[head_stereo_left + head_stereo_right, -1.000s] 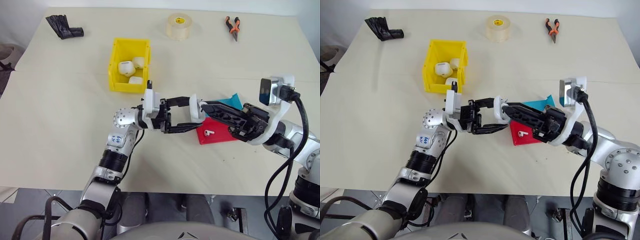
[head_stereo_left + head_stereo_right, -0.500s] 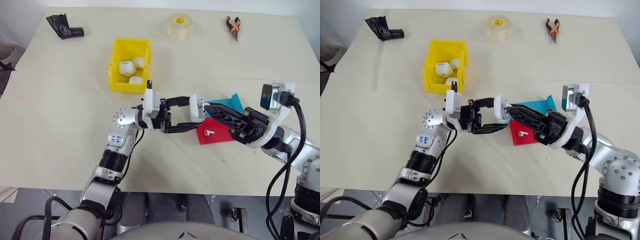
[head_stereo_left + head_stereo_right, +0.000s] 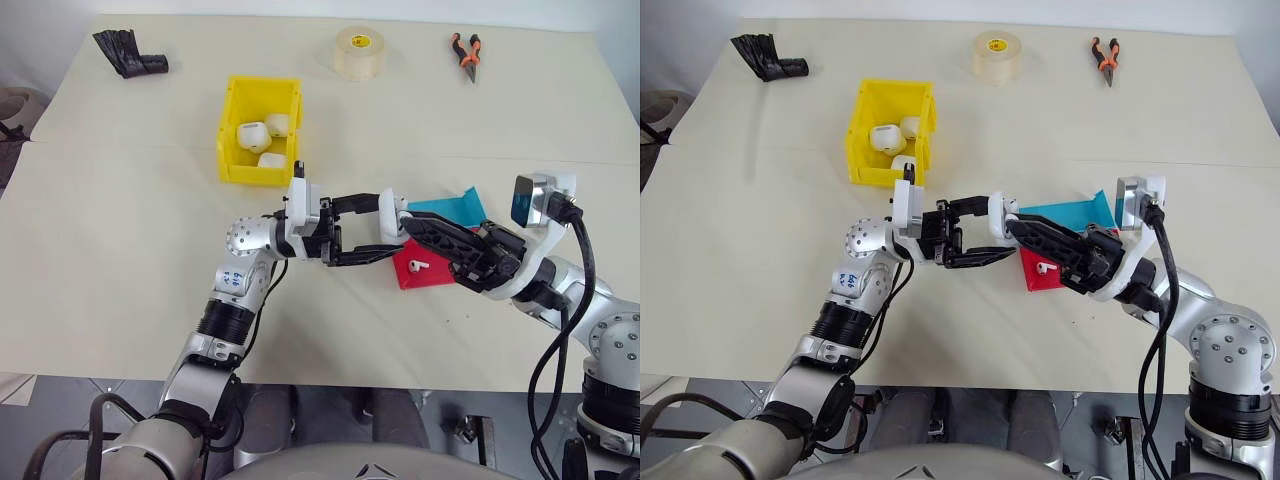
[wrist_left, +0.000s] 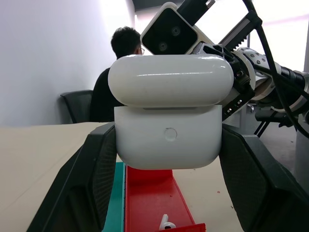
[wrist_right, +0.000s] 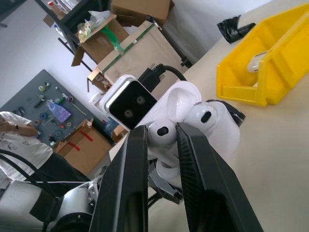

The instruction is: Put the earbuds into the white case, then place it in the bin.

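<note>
Clearly the loading step was in hand, with one bud being fitted and the other already in the case. Nearest, toward the right, the right gripper (image 3: pixel 408 222) reached left and away with its fingers drawn close together on one of the earbuds (image 5: pixel 161 134), pinched just at the open mouth of the white case (image 4: pixel 168 136); the other bud sat beside it in the case. To the left of it, the left gripper (image 3: pixel 384 232) was clamped firmly on the case body, its fingers pressing both sides, lid hinged up and mouth turned toward the right gripper. Just below and beyond the meeting point lay a red tray (image 3: pixel 436 274) with a single earbud (image 3: pixel 417 266) resting in it, and a blue tray (image 3: pixel 447 208) touching its far edge. Farther off and to the left stood the bin (image 3: pixel 230 140), yellow, already holding several white cases. By my reading, the next move called for seating the pinched bud squarely in its socket before letting go, then shutting the lid, and carrying the case left and away to the bin.
</note>
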Controlling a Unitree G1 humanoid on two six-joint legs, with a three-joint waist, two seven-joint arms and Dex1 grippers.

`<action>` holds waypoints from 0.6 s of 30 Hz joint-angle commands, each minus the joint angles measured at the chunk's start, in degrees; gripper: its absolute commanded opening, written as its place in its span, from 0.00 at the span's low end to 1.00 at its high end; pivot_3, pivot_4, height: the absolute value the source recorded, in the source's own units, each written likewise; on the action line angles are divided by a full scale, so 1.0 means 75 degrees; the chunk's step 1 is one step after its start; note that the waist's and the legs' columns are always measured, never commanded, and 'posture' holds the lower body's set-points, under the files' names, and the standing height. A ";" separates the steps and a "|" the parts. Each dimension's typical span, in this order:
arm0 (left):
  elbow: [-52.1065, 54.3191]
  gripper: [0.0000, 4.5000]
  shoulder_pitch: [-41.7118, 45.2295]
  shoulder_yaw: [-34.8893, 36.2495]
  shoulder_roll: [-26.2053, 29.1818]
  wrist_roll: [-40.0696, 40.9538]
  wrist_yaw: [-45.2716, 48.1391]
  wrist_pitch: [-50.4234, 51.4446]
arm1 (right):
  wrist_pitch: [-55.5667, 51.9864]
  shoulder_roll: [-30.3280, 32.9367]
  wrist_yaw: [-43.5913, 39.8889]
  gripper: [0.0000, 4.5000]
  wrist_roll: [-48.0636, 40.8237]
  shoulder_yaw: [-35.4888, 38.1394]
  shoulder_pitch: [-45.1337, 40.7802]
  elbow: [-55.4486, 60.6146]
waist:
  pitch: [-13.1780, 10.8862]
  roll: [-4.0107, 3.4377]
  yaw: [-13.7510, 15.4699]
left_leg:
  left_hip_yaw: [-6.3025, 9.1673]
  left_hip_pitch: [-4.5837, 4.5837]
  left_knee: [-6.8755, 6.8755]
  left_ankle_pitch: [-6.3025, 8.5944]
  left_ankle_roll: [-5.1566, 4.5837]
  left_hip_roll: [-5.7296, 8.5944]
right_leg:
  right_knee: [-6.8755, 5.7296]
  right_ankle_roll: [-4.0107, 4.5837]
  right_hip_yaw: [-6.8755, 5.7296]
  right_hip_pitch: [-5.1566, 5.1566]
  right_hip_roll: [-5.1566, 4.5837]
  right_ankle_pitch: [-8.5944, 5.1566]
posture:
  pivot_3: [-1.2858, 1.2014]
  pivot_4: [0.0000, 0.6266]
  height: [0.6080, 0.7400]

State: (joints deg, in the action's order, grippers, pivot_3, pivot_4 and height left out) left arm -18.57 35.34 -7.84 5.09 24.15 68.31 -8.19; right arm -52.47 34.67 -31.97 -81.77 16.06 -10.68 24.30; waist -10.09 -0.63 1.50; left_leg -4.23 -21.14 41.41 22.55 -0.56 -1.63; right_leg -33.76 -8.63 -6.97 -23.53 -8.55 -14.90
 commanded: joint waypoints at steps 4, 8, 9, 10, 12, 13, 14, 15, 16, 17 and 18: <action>0.0443 0.62 0.0089 0.0106 -0.0143 0.0263 0.0054 -0.0061 | -0.0006 0.0361 -0.0109 0.33 0.0592 -0.0131 0.0002 -0.0143 | 0.0000 0.0000 0.0003 | 0.0000 0.0000 0.0000 0.0000 0.0000 0.0000 | 0.0000 0.0000 0.0000 0.0000 0.0000 0.0000 | 0.52 0.24 1.00; 0.0509 0.62 0.0051 0.0103 -0.0127 0.0284 0.0110 0.0025 | 0.0067 0.0424 -0.0335 0.64 0.0608 -0.0040 -0.0156 -0.0163 | 0.0000 0.0000 0.0005 | 0.0001 0.0000 0.0000 0.0000 -0.0001 0.0000 | 0.0001 0.0000 0.0000 0.0000 0.0000 0.0000 | 0.52 0.24 1.00; 0.0541 0.62 0.0028 0.0107 -0.0103 0.0294 0.0130 0.0052 | 0.0089 0.0457 -0.0429 0.70 0.0607 0.0014 -0.0178 -0.0191 | 0.0000 0.0000 0.0004 | 0.0001 0.0000 0.0000 0.0000 -0.0001 0.0000 | 0.0001 0.0000 0.0000 0.0001 0.0000 0.0000 | 0.52 0.24 1.00; 0.0584 0.62 -0.0002 0.0116 -0.0067 0.0310 0.0147 0.0090 | 0.0118 0.0507 -0.0520 0.79 0.0659 0.0062 -0.0180 -0.0221 | 0.0000 0.0000 0.0004 | 0.0001 0.0000 0.0000 0.0000 -0.0001 0.0000 | 0.0001 0.0000 0.0000 0.0001 0.0000 0.0000 | 0.52 0.24 1.00; 0.0852 0.62 -0.0167 0.0175 0.0248 0.0345 0.0224 0.0322 | 0.0415 0.0803 -0.0873 0.85 0.1287 0.0209 -0.0017 -0.0308 | 0.0000 0.0000 0.0004 | 0.0000 -0.0001 0.0000 0.0000 -0.0001 0.0000 | 0.0001 0.0000 0.0000 0.0000 0.0000 0.0000 | 0.52 0.24 1.00; 0.0946 0.62 -0.0220 0.0199 0.0357 0.0348 0.0230 0.0410 | 0.0529 0.0903 -0.0989 0.85 0.1536 0.0240 0.0042 -0.0343 | 0.0000 0.0000 0.0001 | 0.0000 0.0001 -0.0001 0.0000 -0.0001 0.0000 | 0.0001 0.0000 0.0001 0.0000 0.0000 0.0000 | 0.52 0.24 1.00; 0.1054 0.62 -0.0284 0.0212 0.0525 0.0310 0.0243 0.0511 | 0.0806 0.1096 -0.1310 0.85 0.2018 0.0180 0.0165 -0.0321 | 0.0000 0.0000 0.0000 | 0.0000 0.0000 -0.0002 0.0000 -0.0001 0.0000 | 0.0002 0.0000 0.0001 0.0000 0.0000 0.0000 | 0.52 0.24 1.00; 0.1192 0.62 -0.0374 0.0225 0.0781 0.0242 0.0267 0.0629 | 0.1387 0.1452 -0.1881 0.85 0.2868 -0.0052 0.0397 -0.0276 | 0.0000 0.0000 0.0000 | 0.0000 0.0001 -0.0002 0.0000 -0.0001 0.0000 | 0.0001 0.0000 0.0001 0.0000 0.0000 0.0000 | 0.52 0.24 1.00; 0.1294 0.62 -0.0441 0.0222 0.0961 0.0198 0.0280 0.0712 | 0.1823 0.1696 -0.2314 0.85 0.3484 -0.0220 0.0568 -0.0251 | 0.0000 0.0000 0.0003 | -0.0001 0.0003 -0.0005 0.0000 -0.0001 0.0000 | 0.0003 0.0000 0.0001 0.0000 0.0000 0.0000 | 0.52 0.24 1.00; 0.1437 0.62 -0.0523 0.0202 0.1217 0.0138 0.0305 0.0863 | 0.2375 0.1867 -0.2636 0.85 0.4133 -0.0362 0.0682 -0.0322 | 0.0000 0.0000 0.0000 | -0.0002 0.0000 -0.0006 0.0000 -0.0001 0.0000 | 0.0005 0.0000 0.0002 -0.0001 0.0000 0.0000 | 0.52 0.24 1.00; 0.1580 0.62 -0.0591 0.0186 0.1428 0.0148 0.0344 0.1010 | 0.2760 0.1953 -0.2915 0.85 0.4506 -0.0435 0.0724 -0.0420 | 0.0000 0.0001 -0.0007 | -0.0002 0.0003 -0.0007 0.0000 -0.0001 0.0000 | 0.0005 0.0000 0.0003 -0.0001 0.0000 0.0000 | 0.52 0.24 1.00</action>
State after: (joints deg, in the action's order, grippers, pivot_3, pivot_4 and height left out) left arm -10.63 31.09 -6.64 14.62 25.20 70.33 -2.20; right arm -38.34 48.55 -49.00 -53.93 13.58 -5.39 21.41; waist -10.09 -0.63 1.45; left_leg -4.24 -21.11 41.36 22.56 -0.57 -1.63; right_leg -33.72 -8.63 -6.95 -23.54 -8.55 -14.90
